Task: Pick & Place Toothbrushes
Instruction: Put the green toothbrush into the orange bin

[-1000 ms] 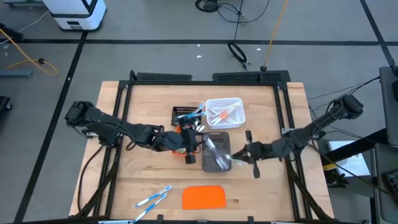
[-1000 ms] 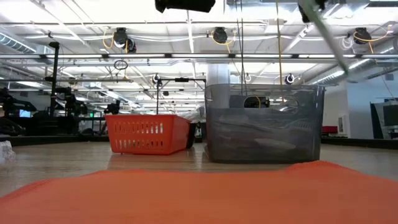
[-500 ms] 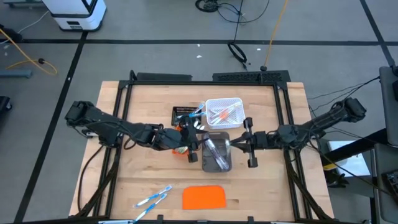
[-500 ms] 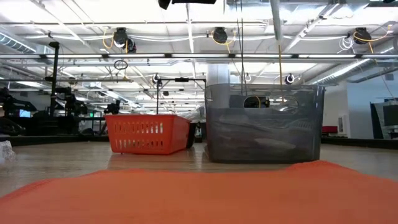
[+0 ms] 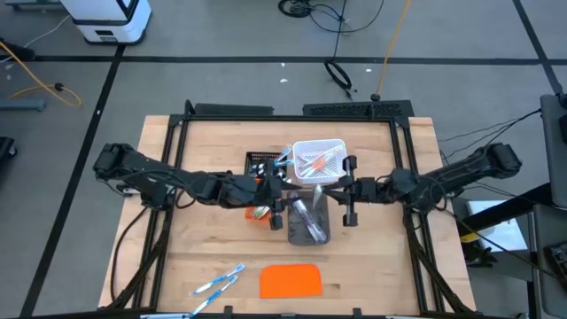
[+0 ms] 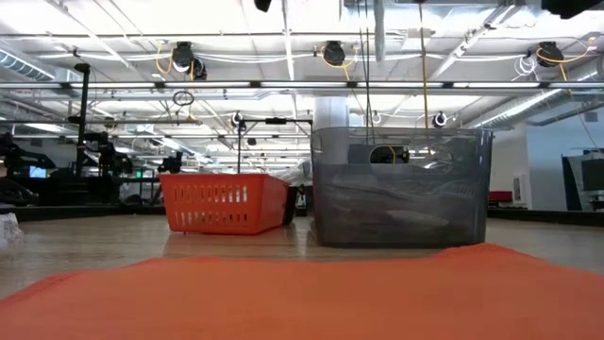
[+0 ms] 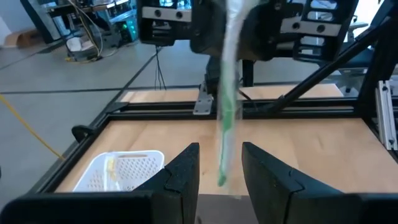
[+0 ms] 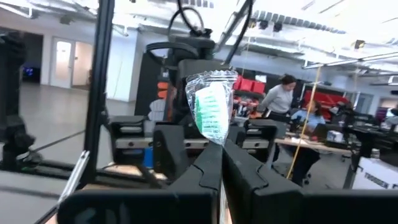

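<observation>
over the grey tray [image 5: 309, 221] at mid-table, the right gripper [image 5: 347, 190] is pinching a wrapped green toothbrush [image 8: 213, 114], fingers [image 8: 210, 167] clamped on its upper end, probably presenting it for a handover. facing it, the left gripper [image 5: 276, 192] is holding its fingers [image 7: 185, 168] apart around the hanging brush [image 7: 226, 93], not yet touching. farther back, the white tray [image 5: 318, 160] is holding pinkish brushes, and two blue toothbrushes [image 5: 220, 281] are lying near the orange slab [image 5: 290, 281].

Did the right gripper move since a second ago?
Yes. The right gripper went up the table from beside the grey tray toward the white tray.
</observation>
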